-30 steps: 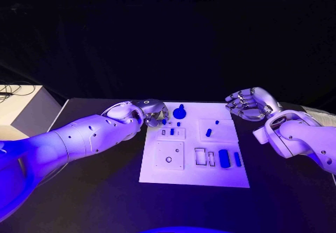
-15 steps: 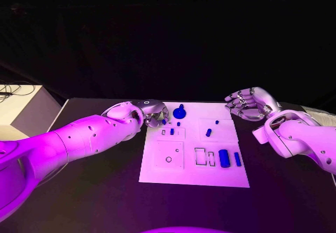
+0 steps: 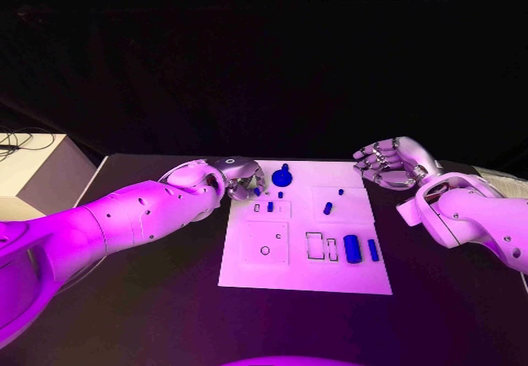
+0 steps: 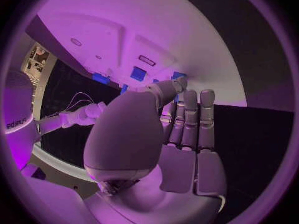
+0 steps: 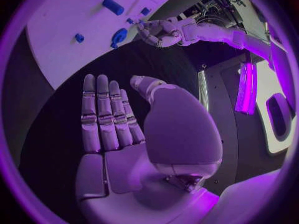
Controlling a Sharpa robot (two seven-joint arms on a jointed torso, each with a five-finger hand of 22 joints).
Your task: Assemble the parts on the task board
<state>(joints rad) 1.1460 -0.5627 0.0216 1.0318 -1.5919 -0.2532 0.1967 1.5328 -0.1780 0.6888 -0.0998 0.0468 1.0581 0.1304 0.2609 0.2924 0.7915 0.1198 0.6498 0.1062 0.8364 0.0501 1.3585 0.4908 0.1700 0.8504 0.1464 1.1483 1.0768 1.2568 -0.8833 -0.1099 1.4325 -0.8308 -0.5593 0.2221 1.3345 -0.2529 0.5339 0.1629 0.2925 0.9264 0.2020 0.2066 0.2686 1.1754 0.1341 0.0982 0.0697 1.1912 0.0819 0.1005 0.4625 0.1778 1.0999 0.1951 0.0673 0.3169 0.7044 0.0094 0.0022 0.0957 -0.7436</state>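
The white task board [image 3: 288, 268] lies in the middle of the black table, with several blue parts on it. A round knobbed part [image 3: 283, 178] is at the far edge, small pegs [image 3: 269, 206] sit near it, and a short bar [image 3: 328, 208] lies mid-board. Two longer blocks [image 3: 352, 248] lie at the right. My left hand [image 3: 242, 183] hovers over the board's far left corner. Its fingers [image 4: 190, 117] are curled toward the thumb with a small peg seen between them. My right hand [image 3: 391, 164] hangs past the far right corner, its fingers [image 5: 102, 112] straight and the palm bare.
Empty rectangular slots [image 3: 315, 244] and a square plate with a round hole [image 3: 265, 250] mark the board's near half. A pale box [image 3: 33, 171] stands off the table's left edge. Bare black table [image 3: 165, 290] lies on both sides of the board.
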